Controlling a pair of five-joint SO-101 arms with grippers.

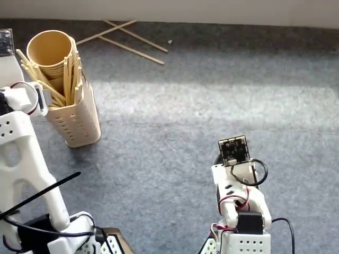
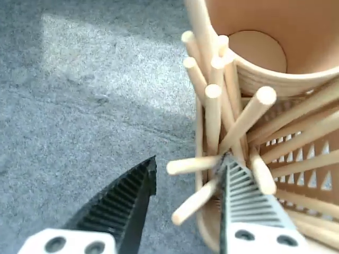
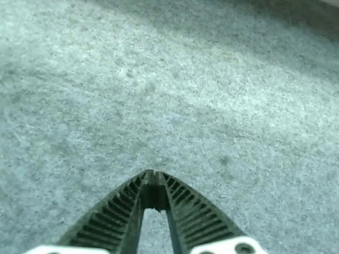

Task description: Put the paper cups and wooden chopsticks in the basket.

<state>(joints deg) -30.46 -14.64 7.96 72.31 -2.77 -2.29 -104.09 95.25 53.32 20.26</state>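
A cream perforated basket stands at the far left of the grey carpet. It holds stacked paper cups and several wooden chopsticks. Three loose chopsticks lie on the carpet at the far edge. My left gripper is open right beside the basket wall, with chopstick ends sticking out between its fingers and one finger touching them. The cup sits just beyond. My right gripper is shut on nothing, low over bare carpet near the front.
The left arm rises along the left edge next to the basket. The right arm sits at the front centre-right. Open carpet stretches between the basket, the loose chopsticks and the right arm.
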